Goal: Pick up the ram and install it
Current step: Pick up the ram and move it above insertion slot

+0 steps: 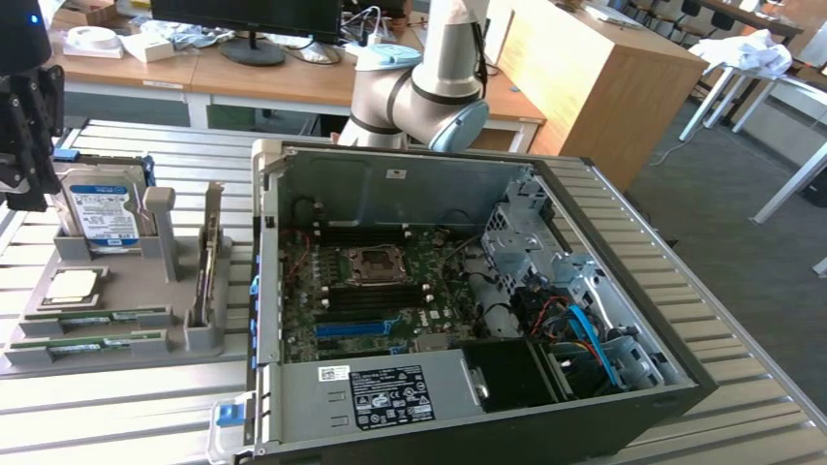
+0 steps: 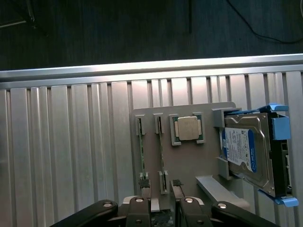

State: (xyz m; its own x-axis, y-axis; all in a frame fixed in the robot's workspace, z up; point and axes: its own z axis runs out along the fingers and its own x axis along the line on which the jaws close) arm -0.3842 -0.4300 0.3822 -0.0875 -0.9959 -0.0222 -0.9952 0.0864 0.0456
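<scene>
A ribbed metal tabletop of pale silver slats spreads across the lower part of the exterior view under even light. Behind it, at the upper left of the frame, stands a light wooden desk carrying a black monitor stand. A tall wooden cabinet rises at upper centre-right. Grey carpet floor runs down the right side, with white table legs and a crumpled white cloth at the upper right. In the wrist view, a dark floor lies beyond the tabletop's edge, crossed by a thin black cable

Tray with ram, processor, hard drive
</scene>
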